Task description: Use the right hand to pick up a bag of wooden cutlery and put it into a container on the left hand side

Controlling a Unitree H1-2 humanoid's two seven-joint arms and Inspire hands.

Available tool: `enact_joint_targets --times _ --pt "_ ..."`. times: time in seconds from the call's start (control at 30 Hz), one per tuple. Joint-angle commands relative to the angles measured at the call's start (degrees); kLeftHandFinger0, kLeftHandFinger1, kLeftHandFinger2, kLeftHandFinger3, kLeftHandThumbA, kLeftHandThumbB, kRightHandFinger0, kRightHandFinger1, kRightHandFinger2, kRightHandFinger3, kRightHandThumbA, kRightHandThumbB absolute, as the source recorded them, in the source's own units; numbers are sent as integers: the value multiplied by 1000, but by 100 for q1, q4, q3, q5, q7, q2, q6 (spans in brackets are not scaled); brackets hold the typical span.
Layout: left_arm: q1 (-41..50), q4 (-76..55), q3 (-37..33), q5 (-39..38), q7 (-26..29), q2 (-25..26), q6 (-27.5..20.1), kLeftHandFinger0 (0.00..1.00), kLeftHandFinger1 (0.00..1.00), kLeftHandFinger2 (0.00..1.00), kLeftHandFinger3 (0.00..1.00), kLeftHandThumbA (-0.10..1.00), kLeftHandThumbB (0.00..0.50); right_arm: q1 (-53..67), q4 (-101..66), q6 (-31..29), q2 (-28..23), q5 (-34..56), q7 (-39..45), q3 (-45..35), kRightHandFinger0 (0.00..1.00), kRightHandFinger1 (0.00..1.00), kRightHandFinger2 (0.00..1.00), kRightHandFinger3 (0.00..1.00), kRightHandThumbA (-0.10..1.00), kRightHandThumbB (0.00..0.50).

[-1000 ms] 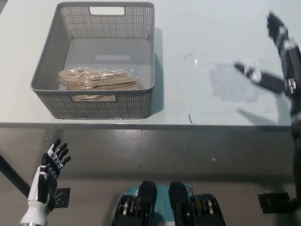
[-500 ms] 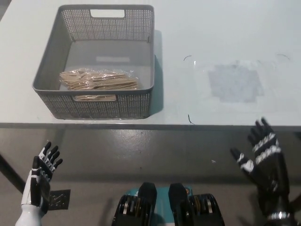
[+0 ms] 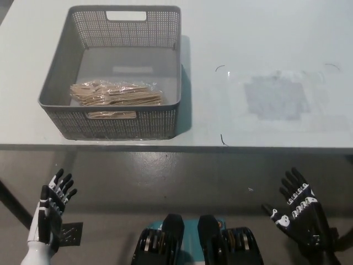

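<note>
The white left hand (image 3: 51,203) is hanging below the tabletop (image 3: 265,38) edge, fingers spread and holding nothing. The bag of wooden cutlery (image 3: 116,94) is lying inside the grey basket (image 3: 118,126) at left. The black right hand (image 3: 299,214) is hovering low at right, fingers splayed, empty.

The pale table (image 3: 242,33) fills the far part of the view, its near edge running straight from left to right. On its left side stands a grey mesh basket (image 3: 118,126), close to the near edge, with a handle slot in its far wall. Well apart to the right, a dull grey square patch (image 3: 274,97) lies flat on the top, with small dark marks (image 3: 220,68) beside it.
</note>
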Motion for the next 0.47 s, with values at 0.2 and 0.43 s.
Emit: enact_joint_targets --times 0.2,0.43 --pt "-15 -187 -171 -98 -143 160 118 1000 1000 1000 1000 1000 325 -390 97 -484 -228 -352 -94 -11 1000 1000 1000 1000 1000 74" --pt "-46 -145 -153 -75 -110 176 127 1000 1000 1000 1000 1000 309 -461 119 -465 -353 -330 -44 -37 1000 1000 1000 1000 1000 108"
